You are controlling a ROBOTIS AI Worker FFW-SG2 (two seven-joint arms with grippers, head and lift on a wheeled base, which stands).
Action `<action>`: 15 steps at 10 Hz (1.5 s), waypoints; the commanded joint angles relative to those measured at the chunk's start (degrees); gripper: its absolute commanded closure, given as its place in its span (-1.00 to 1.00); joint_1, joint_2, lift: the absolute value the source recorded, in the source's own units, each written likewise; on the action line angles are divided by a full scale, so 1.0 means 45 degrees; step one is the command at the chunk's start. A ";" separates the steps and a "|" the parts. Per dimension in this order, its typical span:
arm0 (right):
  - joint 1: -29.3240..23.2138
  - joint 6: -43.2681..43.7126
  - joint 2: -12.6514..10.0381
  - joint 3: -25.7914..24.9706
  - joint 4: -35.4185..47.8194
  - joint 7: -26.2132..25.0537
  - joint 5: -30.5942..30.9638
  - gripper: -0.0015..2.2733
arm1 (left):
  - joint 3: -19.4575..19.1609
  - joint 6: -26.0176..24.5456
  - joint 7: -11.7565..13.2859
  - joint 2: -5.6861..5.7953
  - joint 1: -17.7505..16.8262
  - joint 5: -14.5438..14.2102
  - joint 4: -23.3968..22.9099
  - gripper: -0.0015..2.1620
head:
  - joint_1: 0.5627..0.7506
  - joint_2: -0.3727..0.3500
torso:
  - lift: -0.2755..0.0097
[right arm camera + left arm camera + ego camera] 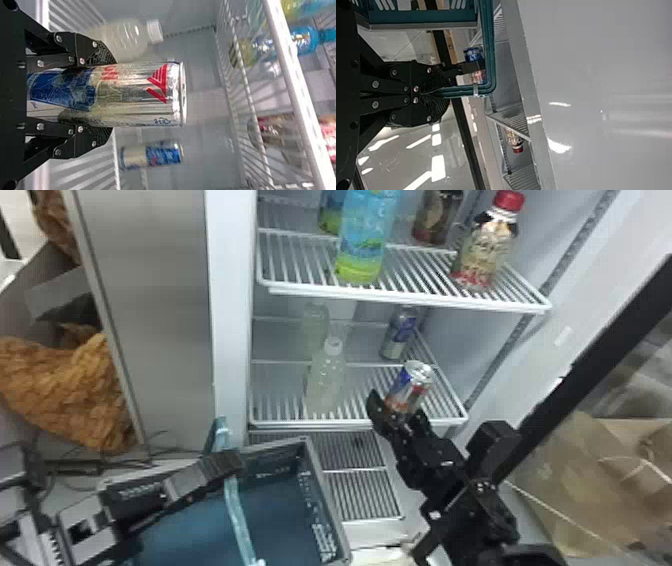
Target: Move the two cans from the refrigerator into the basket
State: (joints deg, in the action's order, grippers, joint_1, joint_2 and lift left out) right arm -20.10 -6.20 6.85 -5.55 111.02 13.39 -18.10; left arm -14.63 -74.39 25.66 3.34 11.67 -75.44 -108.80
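Note:
My right gripper (398, 411) is at the front right of the fridge's lower wire shelf, closed around a silver, blue and red can (411, 384). In the right wrist view this can (138, 94) lies between both fingers of the right gripper (112, 95). A second can (400, 332) stands upright farther back on that shelf. The blue basket (327, 500) sits low in front of the fridge. At its raised teal handle (235, 500) is my left gripper (234, 462); in the left wrist view the left gripper (447, 94) pinches the handle (488, 47).
A pale bottle (325, 382) stands left of the held can, with another behind it. Above, the upper shelf (410, 297) carries several bottles. The open fridge door (545, 390) is on the right, and a steel panel (155, 315) borders the left side.

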 commanded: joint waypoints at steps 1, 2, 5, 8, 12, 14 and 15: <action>-0.0688 -0.0685 0.0000 0.0345 0.0969 0.0071 -0.0473 0.12 | 0.0001 0.0000 0.0000 0.0020 0.0000 -0.0019 0.0006 0.12 | 0.41 -0.66 | -0.60; -0.0907 -0.0997 0.0000 0.0421 0.1375 0.0150 -0.0600 0.12 | -0.0025 0.0031 0.0000 0.0020 0.0000 -0.0019 0.0006 0.12 | 0.41 -0.64 | -0.60; -0.1188 -0.2310 0.0020 0.0447 0.2156 0.0775 -0.0828 0.12 | 0.0001 0.0062 0.0000 0.0020 0.0031 -0.0069 0.0006 0.12 | 0.41 -0.51 | -0.60; -0.1657 -0.3060 0.0020 0.0777 0.2906 0.1341 -0.1412 0.12 | 0.0026 0.0062 0.0000 0.0020 0.0062 -0.0044 0.0006 0.12 | 0.41 -0.44 | -0.60; -0.1532 -0.5029 0.0157 0.1412 0.3531 0.2122 -0.2022 0.12 | 0.0051 0.0062 0.0000 0.0020 0.0093 -0.0044 0.0006 0.12 | 0.41 -0.26 | -0.60; -0.0782 -0.6497 0.0293 0.1920 0.2531 0.3079 -0.2301 0.01 | 0.0051 0.0062 -0.0019 0.0020 0.0093 -0.0044 0.0006 0.12 | 0.41 -0.13 | -0.60; -0.0282 -0.6935 0.0371 0.2224 0.1875 0.3567 -0.2377 -0.01 | 0.0051 0.0062 -0.0019 0.0020 0.0093 -0.0044 0.0006 0.12 | 0.41 -0.05 | -0.60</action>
State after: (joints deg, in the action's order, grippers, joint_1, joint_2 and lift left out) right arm -22.80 -36.01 8.29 3.60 121.38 29.18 -28.48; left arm -14.39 -74.10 25.58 3.42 12.09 -75.64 -108.77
